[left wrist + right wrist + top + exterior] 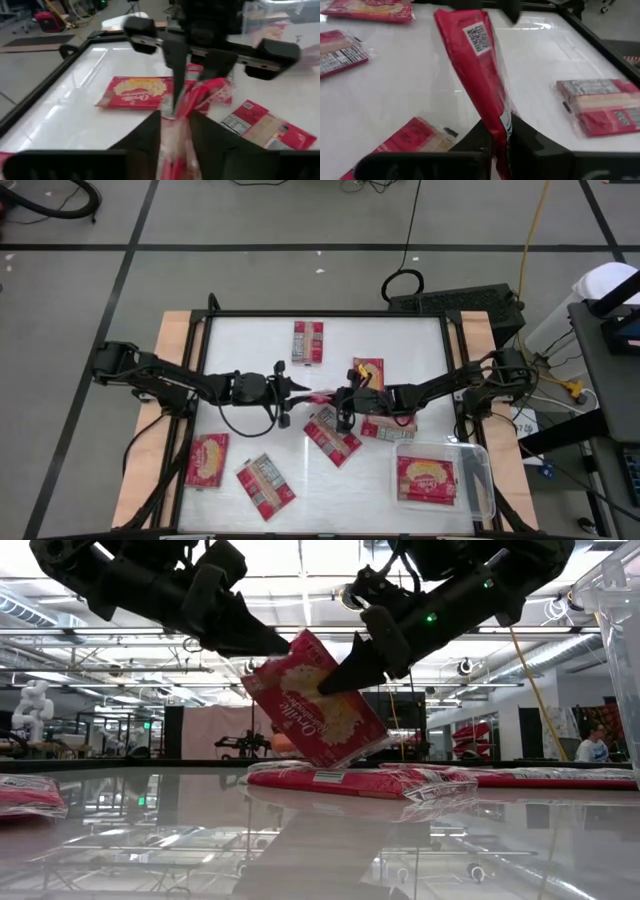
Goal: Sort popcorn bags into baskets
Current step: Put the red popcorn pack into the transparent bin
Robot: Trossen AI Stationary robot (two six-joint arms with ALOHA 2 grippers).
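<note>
Both grippers meet above the table's middle around one red popcorn bag [322, 395], which hangs tilted in the low view [315, 705] with its cream picture facing the near edge. My right gripper [343, 398] is shut on the bag's right end. My left gripper [300, 392] stands at the bag's left end with its fingers parted on either side of it. Several other bags lie flat on the table, among them two at the near left [208, 458] [265, 482] and one at the far side [308, 342]. One bag [427, 478] lies in the clear basket [482, 465]. My left gripper's parted fingers [150, 132] stand on either side of the bag's left end [175, 145], reaching in from the table's left; I cannot tell whether they touch it. My right gripper pinches the bag's right end [496, 117] between its two fingers, reaching in from the table's right and slanting a little downward. The bag stands on edge, lifted clear of the table, and stretches away toward the left gripper.
Right under the held bag lies one bag [332, 435] [385, 425], with a second to its right, and another [368, 370] lies just beyond the right gripper. The basket stands at the near right corner. A black frame [205, 340] borders the white table top.
</note>
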